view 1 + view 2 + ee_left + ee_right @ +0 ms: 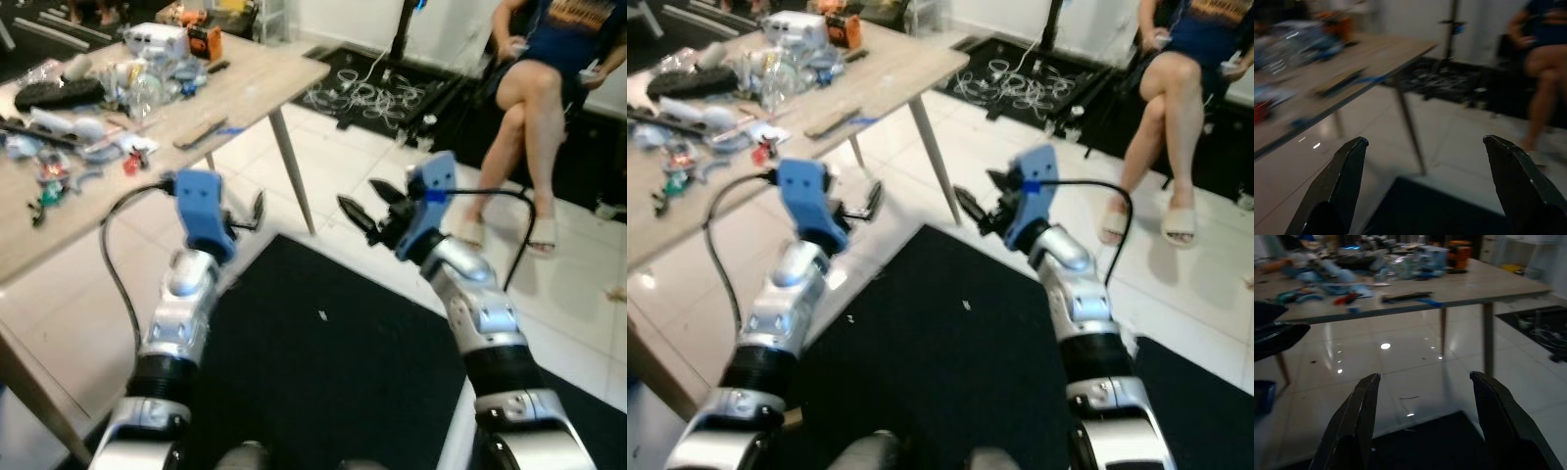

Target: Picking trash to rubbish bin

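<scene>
My left gripper (245, 215) is held up by the far corner of the black mat (323, 372), open with nothing between its fingers (1347, 171). At the same height, my right gripper (368, 204) is open and empty too, with its fingers (1364, 406) pointing toward the table. On the mat between the arms lies a small white scrap (321, 314). The wooden table (255, 88) at the left carries clutter: crumpled plastic bottles (147, 83), wrappers, tools, a white box (157, 39) and an orange item (204, 41).
A person (539, 88) sits at the back right with legs crossed and feet on the white tile floor. Coiled cables (358, 95) lie on a dark mat behind the table's leg (292, 166). A tripod pole (402, 29) stands at the back.
</scene>
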`<state>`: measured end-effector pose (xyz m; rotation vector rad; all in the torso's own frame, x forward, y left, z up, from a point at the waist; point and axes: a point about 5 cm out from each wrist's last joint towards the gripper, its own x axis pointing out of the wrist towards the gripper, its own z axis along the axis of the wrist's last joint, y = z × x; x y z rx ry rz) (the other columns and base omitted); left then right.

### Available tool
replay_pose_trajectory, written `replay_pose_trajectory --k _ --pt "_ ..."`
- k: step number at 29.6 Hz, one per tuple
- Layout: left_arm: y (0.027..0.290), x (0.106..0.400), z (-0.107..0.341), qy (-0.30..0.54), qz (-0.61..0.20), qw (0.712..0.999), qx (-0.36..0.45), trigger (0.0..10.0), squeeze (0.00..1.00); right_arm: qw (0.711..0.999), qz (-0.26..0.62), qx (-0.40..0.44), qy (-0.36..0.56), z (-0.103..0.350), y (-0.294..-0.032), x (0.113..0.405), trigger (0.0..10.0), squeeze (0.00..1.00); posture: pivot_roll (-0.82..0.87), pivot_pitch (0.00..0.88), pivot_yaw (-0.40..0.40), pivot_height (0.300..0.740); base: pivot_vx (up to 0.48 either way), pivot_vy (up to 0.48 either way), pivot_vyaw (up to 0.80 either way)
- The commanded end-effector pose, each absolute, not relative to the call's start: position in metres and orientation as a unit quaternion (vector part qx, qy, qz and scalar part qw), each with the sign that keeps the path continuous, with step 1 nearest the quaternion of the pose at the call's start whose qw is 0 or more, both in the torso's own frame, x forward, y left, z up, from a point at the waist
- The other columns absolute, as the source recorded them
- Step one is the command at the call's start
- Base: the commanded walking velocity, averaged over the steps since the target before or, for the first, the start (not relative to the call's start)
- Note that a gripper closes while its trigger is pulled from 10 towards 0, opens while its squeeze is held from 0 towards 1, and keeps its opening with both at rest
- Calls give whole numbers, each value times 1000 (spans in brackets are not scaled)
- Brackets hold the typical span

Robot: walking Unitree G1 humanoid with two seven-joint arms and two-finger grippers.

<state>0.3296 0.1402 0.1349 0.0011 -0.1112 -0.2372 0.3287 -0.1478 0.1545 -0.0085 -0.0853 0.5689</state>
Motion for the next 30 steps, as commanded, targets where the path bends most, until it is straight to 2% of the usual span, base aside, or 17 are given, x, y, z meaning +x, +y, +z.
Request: replay_pose_trajectory --k 1,3,6,9,16,30 --pt "145 323 127 -47 -113 992 7 10000 0 954 294 -14 -59 157 -143 319 10000 0 -59 0 -21 740 0 0 769" --pt "147 318 123 -44 -110 993 7 10000 0 953 295 -14 -60 154 -144 312 10000 0 -59 0 -21 740 0 0 769" --pt "149 293 112 -33 -117 993 -14 10000 0 960 276 25 -42 140 -157 285 10000 0 -82 0 7 740 0 0 769" --pt "148 284 108 -28 -122 992 -17 10000 0 964 260 40 -34 135 -166 280 10000 0 -77 0 4 740 0 0 758" --pt "149 289 111 -47 -128 991 -13 10000 0 954 289 60 -45 136 -155 286 10000 0 -51 0 -4 740 0 0 744" --pt "145 296 103 -36 -172 983 -49 10000 0 947 316 48 -35 134 -160 289 10000 0 -75 0 -15 740 0 0 726"
